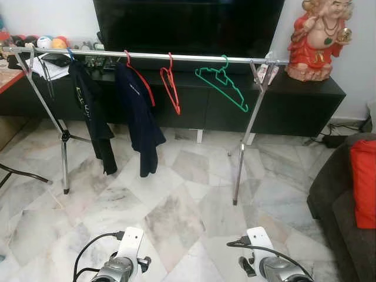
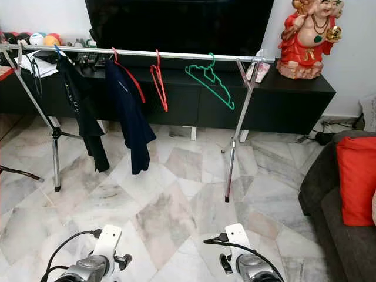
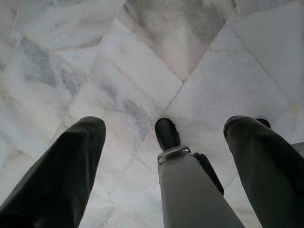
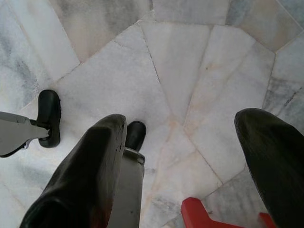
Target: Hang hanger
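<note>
Your left end effector [image 3: 166, 123] and right end effector [image 4: 185, 118] gaped empty, well short of the silver clothes rail [image 1: 176, 57]. A red plastic piece [image 4: 202, 213], possibly the hanger, lay equally far from the rail; you risked treading on it.

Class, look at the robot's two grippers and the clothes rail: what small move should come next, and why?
Probably lower the right gripper toward the red piece near it, possibly a hanger. It and the left gripper hang open and empty over the floor, while the rail has room beside the green hanger.
</note>
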